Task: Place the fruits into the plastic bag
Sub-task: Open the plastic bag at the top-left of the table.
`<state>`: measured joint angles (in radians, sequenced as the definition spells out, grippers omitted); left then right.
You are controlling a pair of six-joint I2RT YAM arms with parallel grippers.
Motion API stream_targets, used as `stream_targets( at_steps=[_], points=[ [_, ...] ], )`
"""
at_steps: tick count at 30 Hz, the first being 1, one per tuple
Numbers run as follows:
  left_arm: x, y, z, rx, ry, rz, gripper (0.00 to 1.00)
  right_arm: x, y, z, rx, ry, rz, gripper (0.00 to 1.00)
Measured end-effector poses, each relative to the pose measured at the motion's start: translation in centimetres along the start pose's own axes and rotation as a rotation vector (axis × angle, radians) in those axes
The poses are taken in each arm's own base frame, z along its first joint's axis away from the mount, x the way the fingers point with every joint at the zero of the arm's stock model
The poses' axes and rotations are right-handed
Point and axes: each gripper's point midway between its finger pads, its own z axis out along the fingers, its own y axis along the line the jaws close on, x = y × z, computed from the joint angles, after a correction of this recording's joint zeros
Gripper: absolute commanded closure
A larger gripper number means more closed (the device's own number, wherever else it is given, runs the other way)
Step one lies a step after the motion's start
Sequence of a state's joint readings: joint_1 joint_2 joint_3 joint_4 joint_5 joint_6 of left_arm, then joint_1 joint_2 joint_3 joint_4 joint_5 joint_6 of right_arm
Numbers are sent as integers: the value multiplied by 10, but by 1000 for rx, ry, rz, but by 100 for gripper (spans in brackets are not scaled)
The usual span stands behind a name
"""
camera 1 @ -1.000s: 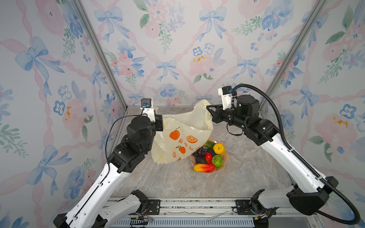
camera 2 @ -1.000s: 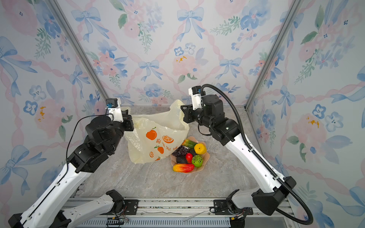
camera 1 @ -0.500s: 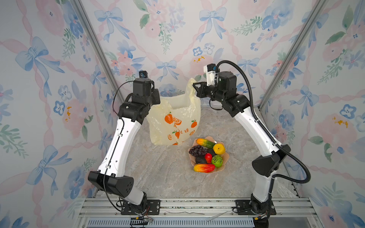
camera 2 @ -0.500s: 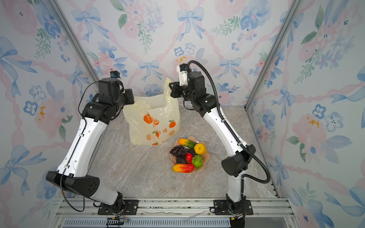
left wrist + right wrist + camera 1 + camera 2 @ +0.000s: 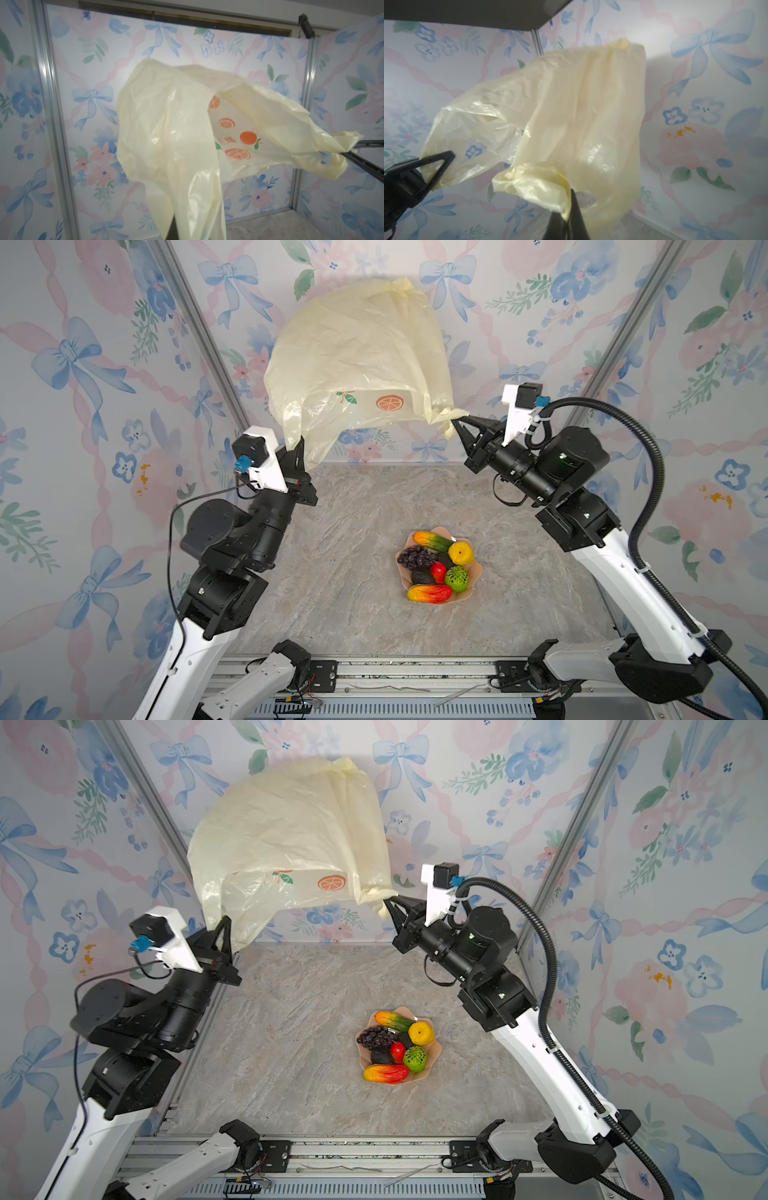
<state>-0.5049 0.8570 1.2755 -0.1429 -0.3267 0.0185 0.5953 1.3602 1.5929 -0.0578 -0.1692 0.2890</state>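
Field note: your left hand [image 5: 300, 445] and right hand [image 5: 456, 420] both have their fingers pressed together, each pinching an edge of the crinkly pale-yellow translucent plastic bag [image 5: 357, 352]. The bag is clear of the grey marbled table [image 5: 345, 572], billowed high at the far side, above and between the two hands, against the flowered back wall [image 5: 519, 323]. The left hand pinches its lower left edge. The right hand pinches a bunched loop handle at its right corner; the right wrist view shows that handle crumpled against the dark finger [image 5: 576, 216]. An orange-slice print shows along the bag's lower edge. The glossy toy fruits [image 5: 434, 566] lie heaped in the pink scalloped dish [image 5: 478, 569], on the table right of centre, nearer than the bag and well apart from both hands. In the heap: orange-green mango [image 5: 432, 540] at the far edge, yellow citrus [image 5: 461, 553] just right of it, purple grape bunch [image 5: 417, 556] at the left, bumpy green ball [image 5: 456, 578] at the right, red-yellow mango [image 5: 429, 593] at the near edge.
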Motion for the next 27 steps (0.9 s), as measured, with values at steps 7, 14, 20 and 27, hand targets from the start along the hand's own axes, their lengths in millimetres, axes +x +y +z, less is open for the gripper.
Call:
stream_targets(
  at_steps=[7,14,20,27],
  points=[
    [315,12,10,-133,796,193,100,316,-117,44,265,767,202,100],
    [289,54,-10,-277,775,71,100,282,-93,31,233,762,232,100],
    [271,54,-10,-267,754,3,100,225,-75,49,155,619,262,100],
    [278,51,-24,-248,833,1,100,253,-63,57,121,682,309,100]
  ],
)
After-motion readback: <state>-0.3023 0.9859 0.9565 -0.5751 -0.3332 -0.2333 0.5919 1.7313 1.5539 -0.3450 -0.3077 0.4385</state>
